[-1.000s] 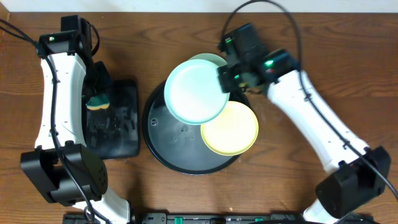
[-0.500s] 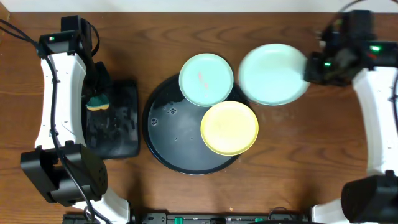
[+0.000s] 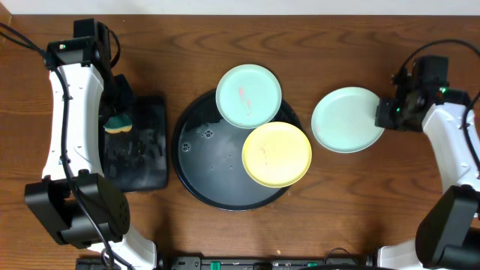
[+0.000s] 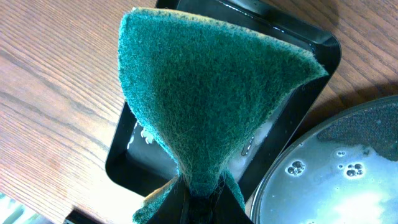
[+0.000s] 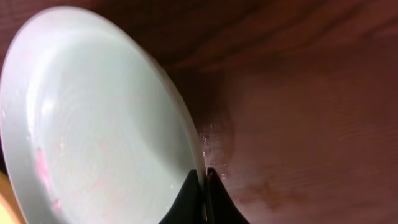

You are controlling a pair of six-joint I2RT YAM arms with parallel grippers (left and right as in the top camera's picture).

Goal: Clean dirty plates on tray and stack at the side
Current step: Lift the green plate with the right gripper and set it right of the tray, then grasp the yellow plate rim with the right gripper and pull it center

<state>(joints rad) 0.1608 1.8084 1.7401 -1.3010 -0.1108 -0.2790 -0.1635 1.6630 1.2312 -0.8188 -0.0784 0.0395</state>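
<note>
Plates number three here, and two of them sit on the round black tray (image 3: 204,161) in the middle of the overhead view. One mint plate (image 3: 249,95), with a pink smear near its centre, overlaps the tray's upper rim. The yellow plate (image 3: 277,154) lies just below it at the tray's right side, and their rims meet or nearly meet. The bare left part of the tray is wet, with small bubbles.

The third plate (image 3: 347,120), also pale mint, is off the tray, over the wooden table (image 3: 337,199) to the right and clear of the tray's rim. The right gripper (image 5: 203,177) is pinched nearly shut on this plate's right edge, with one finger on either side of the rim. The right wrist view shows faint pink traces at the plate's lower left. Whether the plate rests on the wood or is held just above it cannot be told.

At the left of the overhead view, the left gripper (image 4: 199,190) is clamped tight on a sponge (image 4: 205,106). Its green scouring face fans upward in the left wrist view. The sponge hangs over a small rectangular black tray (image 3: 150,165), which looks wet and lies just left of the round one.
</note>
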